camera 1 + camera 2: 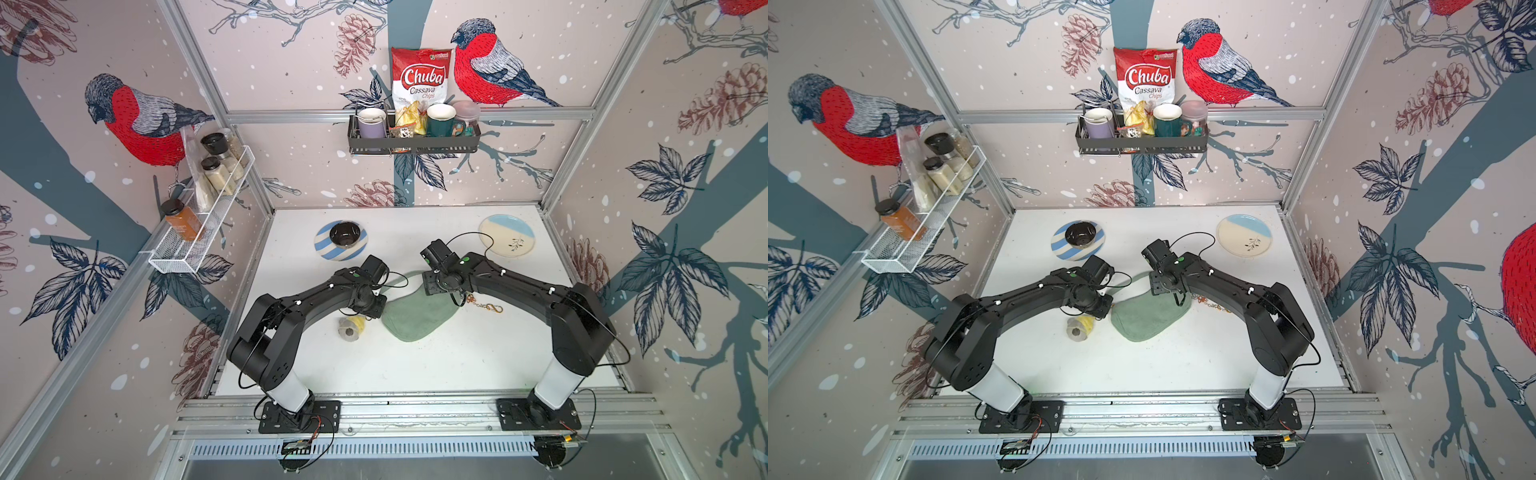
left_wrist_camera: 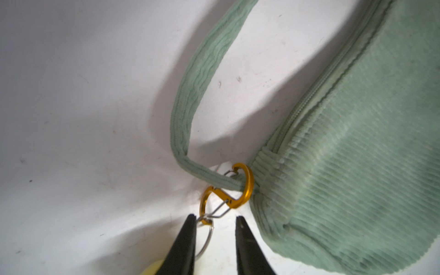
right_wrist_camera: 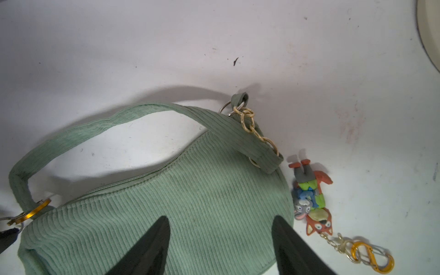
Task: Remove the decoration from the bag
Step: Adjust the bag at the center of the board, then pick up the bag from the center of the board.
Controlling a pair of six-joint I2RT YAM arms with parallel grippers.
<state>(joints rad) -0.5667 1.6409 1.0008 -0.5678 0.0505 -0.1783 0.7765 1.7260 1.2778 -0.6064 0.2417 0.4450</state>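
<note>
White desk: fox charm lies free beside the bag; orange clip still hooks its strap; left claw and right claw both unclenched.

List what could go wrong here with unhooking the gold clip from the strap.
1. The gold S-clip is hooked round the strap; the left end effector straddles only its lower loop and key ring, so closing there could slip off or drag the bag.
2. The right end effector is open above the bag, not gripping it, so the bag may slide.
</note>
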